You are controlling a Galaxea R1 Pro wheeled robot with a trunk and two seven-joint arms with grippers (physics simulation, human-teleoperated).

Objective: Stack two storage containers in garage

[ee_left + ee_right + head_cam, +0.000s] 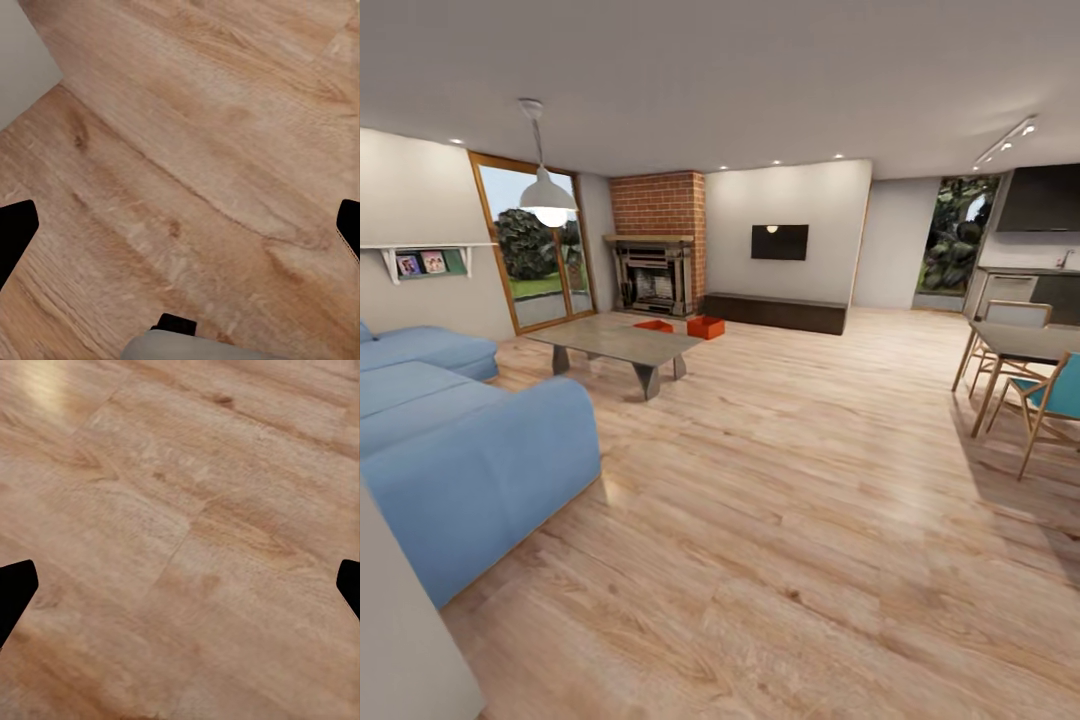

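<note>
Between the left gripper's (180, 225) fingertips: bare wood-plank floor (210, 150), nothing held, jaws spread wide with black tips at the frame edges. Same under the right gripper (180, 585): spread wide, empty, planks only. Pale wall edge (22, 52) just beside the left one.

Well ahead of both grippers, far across the living room: the two storage containers, on the floor near the brick fireplace (658, 235). Nearer orange-red box (705, 327) fully in view just past the coffee table (620, 343); second box (653, 325) partly hidden behind the tabletop. Apart from each other, not stacked. Dark bench chest (775, 312) along the wall just beyond. Blue sofa (460, 440) near on the left side, dining chairs (1040, 400) off to the right.

Handling, as a guess: thin rigid walls, lidless, probably light, walls may flex. Best hold likely a pinch over one rim wall, or two-arm grip on opposite sides. Plain smooth faces, could slip.

No brands, labels or readable text anywhere; boxes too small to check closely.
</note>
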